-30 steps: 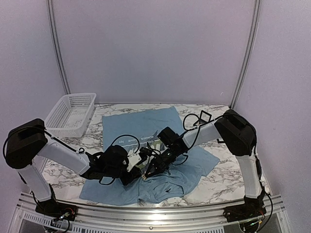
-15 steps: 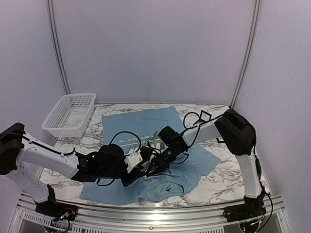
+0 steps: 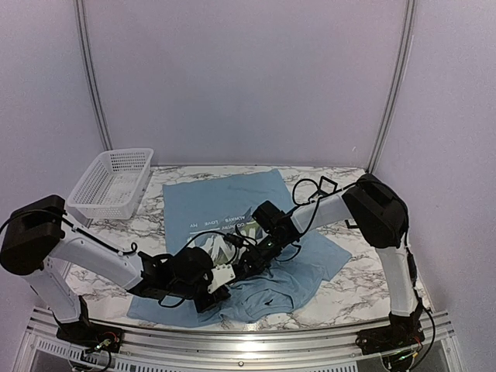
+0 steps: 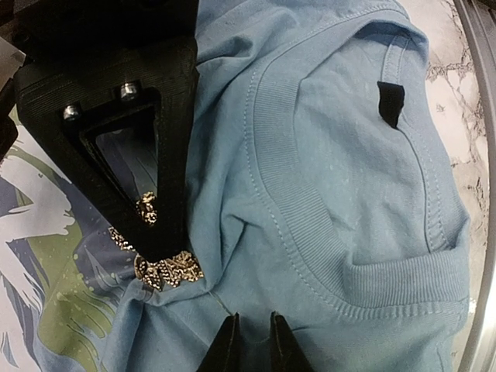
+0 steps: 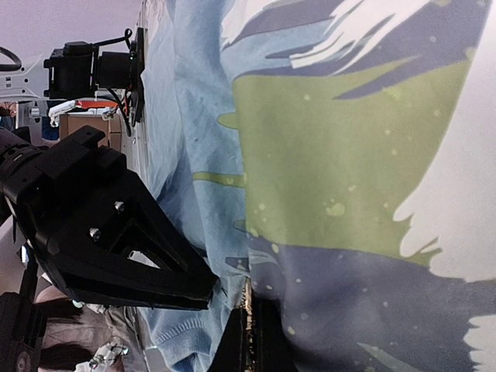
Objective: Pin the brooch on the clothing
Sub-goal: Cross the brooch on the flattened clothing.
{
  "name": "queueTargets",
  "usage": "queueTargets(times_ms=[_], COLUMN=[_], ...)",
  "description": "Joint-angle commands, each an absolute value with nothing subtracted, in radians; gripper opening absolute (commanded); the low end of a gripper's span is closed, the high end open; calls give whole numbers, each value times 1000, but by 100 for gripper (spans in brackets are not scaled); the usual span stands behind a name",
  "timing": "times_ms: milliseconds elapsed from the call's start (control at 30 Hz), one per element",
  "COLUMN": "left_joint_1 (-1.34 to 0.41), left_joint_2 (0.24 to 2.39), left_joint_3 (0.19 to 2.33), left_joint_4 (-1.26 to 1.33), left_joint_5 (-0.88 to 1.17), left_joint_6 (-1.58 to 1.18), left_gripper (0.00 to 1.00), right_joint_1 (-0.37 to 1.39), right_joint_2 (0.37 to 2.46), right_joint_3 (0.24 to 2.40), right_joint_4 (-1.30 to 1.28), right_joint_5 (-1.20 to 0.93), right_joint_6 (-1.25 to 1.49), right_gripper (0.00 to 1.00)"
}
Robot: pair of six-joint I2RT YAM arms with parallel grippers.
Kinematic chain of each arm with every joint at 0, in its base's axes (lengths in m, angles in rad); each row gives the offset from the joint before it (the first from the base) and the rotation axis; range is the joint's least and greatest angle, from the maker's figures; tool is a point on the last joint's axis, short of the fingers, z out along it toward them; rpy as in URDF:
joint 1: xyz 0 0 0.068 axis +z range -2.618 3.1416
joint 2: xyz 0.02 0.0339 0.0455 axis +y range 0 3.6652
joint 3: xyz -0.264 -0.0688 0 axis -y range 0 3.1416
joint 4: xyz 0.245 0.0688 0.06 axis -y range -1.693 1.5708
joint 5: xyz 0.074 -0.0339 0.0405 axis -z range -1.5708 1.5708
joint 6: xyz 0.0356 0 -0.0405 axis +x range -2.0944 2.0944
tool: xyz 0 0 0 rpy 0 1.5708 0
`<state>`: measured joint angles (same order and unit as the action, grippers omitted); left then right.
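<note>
The clothing, a light blue T-shirt with white, yellow-green and dark print, lies spread on the marble table. Both grippers meet at its near part by the ribbed collar. My right gripper is shut on the brooch, a glittering gold piece pressed against bunched fabric. In the left wrist view the right gripper points down from the upper left. My left gripper sits just in front of the brooch, its jaws nearly together with a fold of shirt between them. The brooch is too small to make out in the top view.
A white mesh basket stands at the table's back left. Bare marble table shows right of the shirt, and a metal rail runs along the near edge. A small black tag sits inside the collar. Black cable loops hang by the right arm.
My left arm has swung and its gripper has shifted slightly nearer along the shirt, with its jaws narrowing. The right gripper has stayed in place, still shut on the brooch.
</note>
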<state>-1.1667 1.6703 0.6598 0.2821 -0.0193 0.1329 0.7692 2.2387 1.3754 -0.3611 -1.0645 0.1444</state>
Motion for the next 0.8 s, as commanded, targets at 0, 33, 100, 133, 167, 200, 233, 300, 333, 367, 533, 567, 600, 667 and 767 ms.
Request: queueTargets(times_ms=[0,33,100,133,167,200,233,300,333,367,533,567,600,667,767], left_joint_1=[-1182,-1186,-1194,-1197,-1199,-1200,-1200,-1200,-1200,-1200,-1192,-1184,-1173,-1139,-1075], left_joint_2=[1673,1686,1709,1713,1710,1703,1689,1648,1625,1605,1499,1485,1480,1491,1539], left_joint_3=[665,676,689,692,689,685,680,666,661,658,673,672,671,672,677], left_joint_4=[173,155,129,115,109,103,100,99,105,107,123,138,144,155,155], left_joint_5=[-7,-4,28,38,45,51,52,45,35,22,-78,-100,-110,-116,-34], left_joint_6=[118,117,114,114,112,112,112,117,122,132,242,264,285,320,348], left_gripper=[15,15,15,15,16,16,17,19,22,24,31,32,33,36,46], right_joint_1=[754,755,755,755,755,755,755,755,755,754,754,755,754,754,754], right_joint_2=[2256,2254,2249,2245,2242,2240,2240,2242,2245,2250,2258,2256,2255,2253,2249], right_joint_3=[1378,1377,1376,1374,1371,1369,1369,1369,1370,1372,1382,1382,1382,1381,1379], right_joint_4=[-387,-383,-382,-381,-379,-381,-384,-392,-394,-395,-396,-394,-392,-383,-374], right_joint_5=[-961,-964,-968,-971,-977,-979,-980,-979,-978,-976,-976,-976,-977,-979,-983], right_joint_6=[125,129,132,132,134,132,130,124,122,122,120,121,123,129,133], right_gripper=[0,0,0,0,0,0,0,0,0,0,0,0,0,0,0])
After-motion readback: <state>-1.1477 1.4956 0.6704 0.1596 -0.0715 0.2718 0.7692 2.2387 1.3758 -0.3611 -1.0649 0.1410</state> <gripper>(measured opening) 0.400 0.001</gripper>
